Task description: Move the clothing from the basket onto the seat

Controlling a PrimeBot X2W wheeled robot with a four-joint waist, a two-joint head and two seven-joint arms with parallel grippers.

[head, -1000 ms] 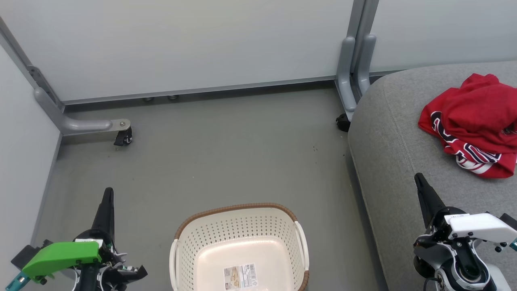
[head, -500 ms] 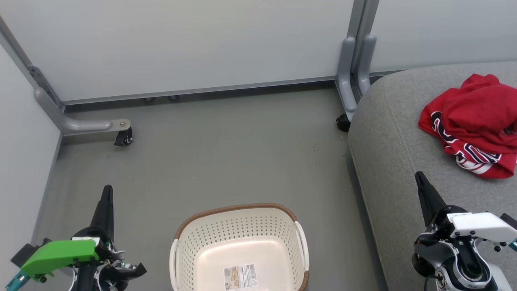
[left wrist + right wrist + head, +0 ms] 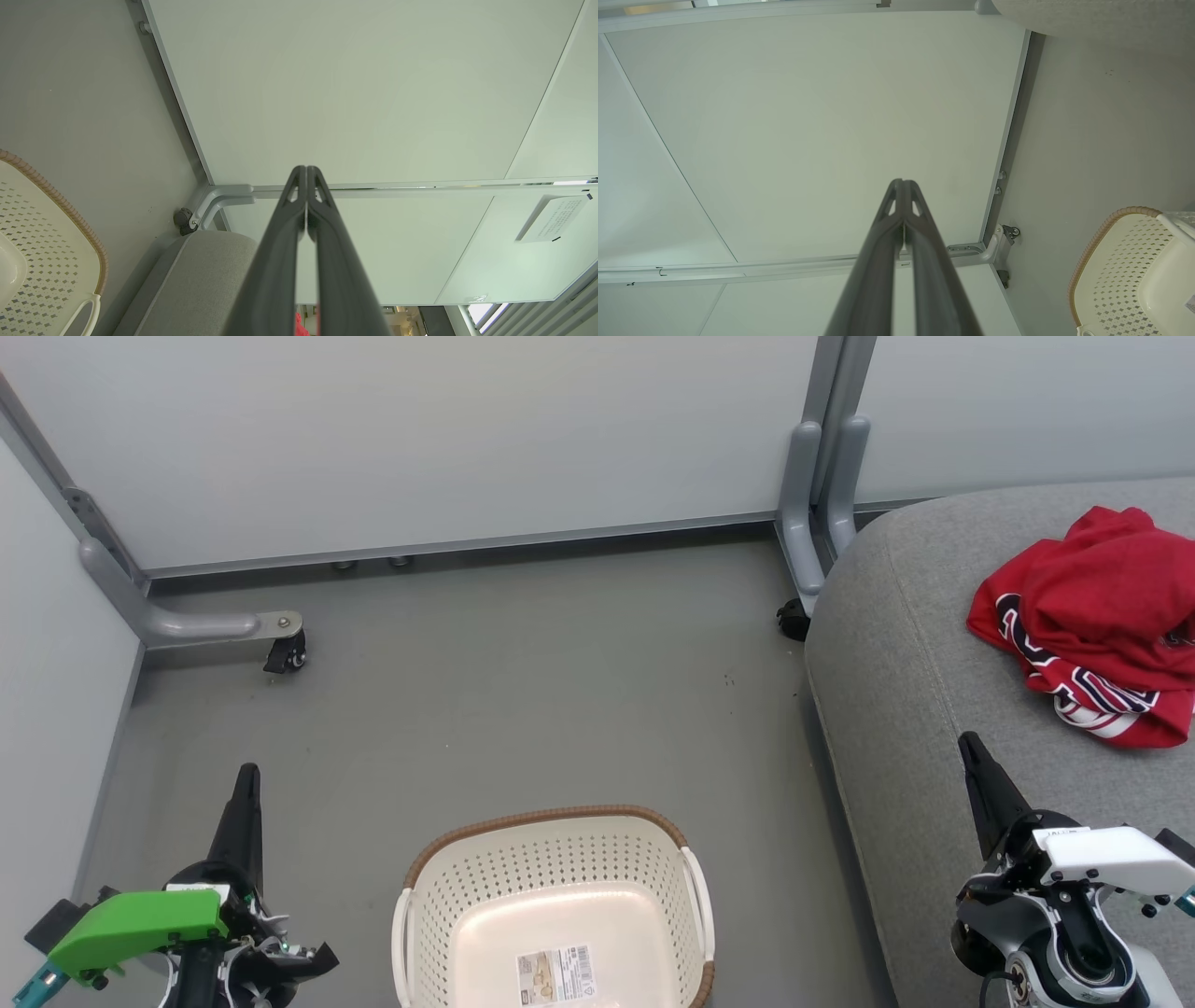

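Left gripper: fully closed, its two dark fingers pressed together along their length, with nothing between them.
Left gripper position: lower left of the head view, over the floor, just left of the basket, tips pointing toward the partition.
Right gripper: fully closed and empty; the right wrist view shows the fingers meeting at the tips.
Right gripper position: lower right of the head view, over the near part of the seat. The tip lies near the clothing but does not touch it.
Clothing: one crumpled red heap with white and dark trim, lying on top of the seat and cut off by the right edge of the head view. The number of garments in the heap cannot be told.
Basket: upright on the floor at bottom centre, between the two grippers, beside the seat but apart from it.
Basket interior: bare cream bottom carrying a flat paper label.
Seat: grey cushion at the right, its rounded corner close to a partition post.
Partition: pale panels on a grey frame; a black caster rests on the floor at the left.
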